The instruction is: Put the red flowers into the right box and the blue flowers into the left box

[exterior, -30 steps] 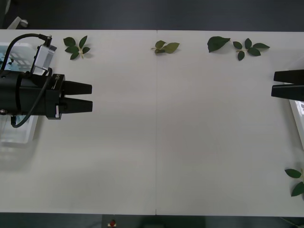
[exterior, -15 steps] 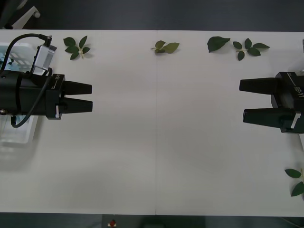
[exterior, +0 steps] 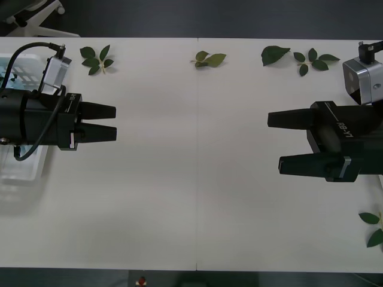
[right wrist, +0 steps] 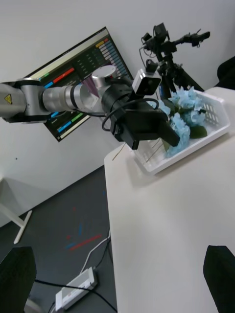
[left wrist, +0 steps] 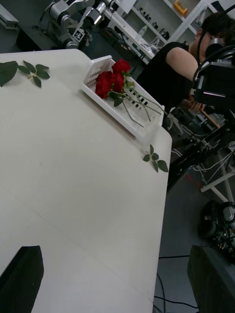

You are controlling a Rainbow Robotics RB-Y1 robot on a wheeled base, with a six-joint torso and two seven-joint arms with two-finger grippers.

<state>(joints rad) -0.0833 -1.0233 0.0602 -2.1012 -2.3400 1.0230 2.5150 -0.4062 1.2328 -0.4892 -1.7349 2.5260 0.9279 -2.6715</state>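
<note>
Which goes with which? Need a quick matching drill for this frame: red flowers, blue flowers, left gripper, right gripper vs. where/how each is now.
Things:
1. red flowers
2. blue flowers
3. left gripper
4. right gripper

States:
A. lying in the left box, the slotted white basket
B. empty, fingers apart, over the table's right side
C. lying in the right box
D. empty, fingers apart, beside the left box

Pairs: 1-C, 2-A, 3-D, 4-B

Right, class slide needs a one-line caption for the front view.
Both grippers, left gripper and right gripper, hover open over the table.
</note>
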